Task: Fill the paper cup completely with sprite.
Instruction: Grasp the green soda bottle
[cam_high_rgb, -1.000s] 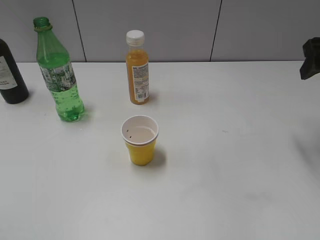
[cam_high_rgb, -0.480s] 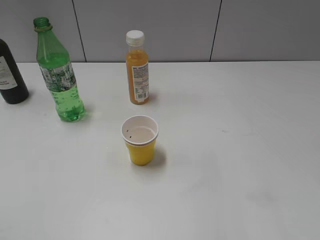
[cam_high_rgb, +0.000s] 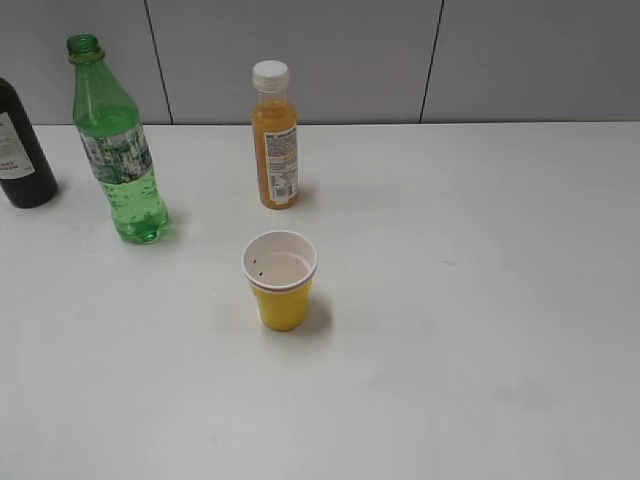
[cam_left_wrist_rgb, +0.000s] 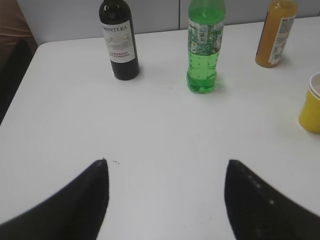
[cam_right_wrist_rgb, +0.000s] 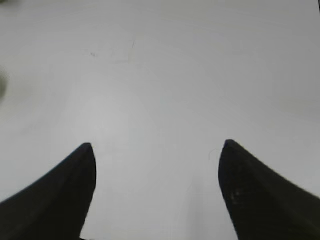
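Note:
The yellow paper cup (cam_high_rgb: 281, 283) stands upright mid-table, its white inside showing; its edge shows at the right border of the left wrist view (cam_left_wrist_rgb: 312, 105). The green sprite bottle (cam_high_rgb: 118, 145), capped, stands at the back left, roughly the lower third holding liquid; it also shows in the left wrist view (cam_left_wrist_rgb: 204, 47). My left gripper (cam_left_wrist_rgb: 166, 167) is open and empty over bare table, well short of the bottle. My right gripper (cam_right_wrist_rgb: 156, 150) is open and empty over bare table. Neither gripper appears in the exterior view.
An orange juice bottle (cam_high_rgb: 274, 140) with a white cap stands behind the cup, also in the left wrist view (cam_left_wrist_rgb: 274, 34). A dark glass bottle (cam_high_rgb: 20, 150) stands at the far left, also in the left wrist view (cam_left_wrist_rgb: 118, 42). The white table (cam_high_rgb: 460, 300) meets a grey wall.
A dark part of the right arm at the right edge of the exterior view one second ago has left the view. The bottles and cup have not moved.

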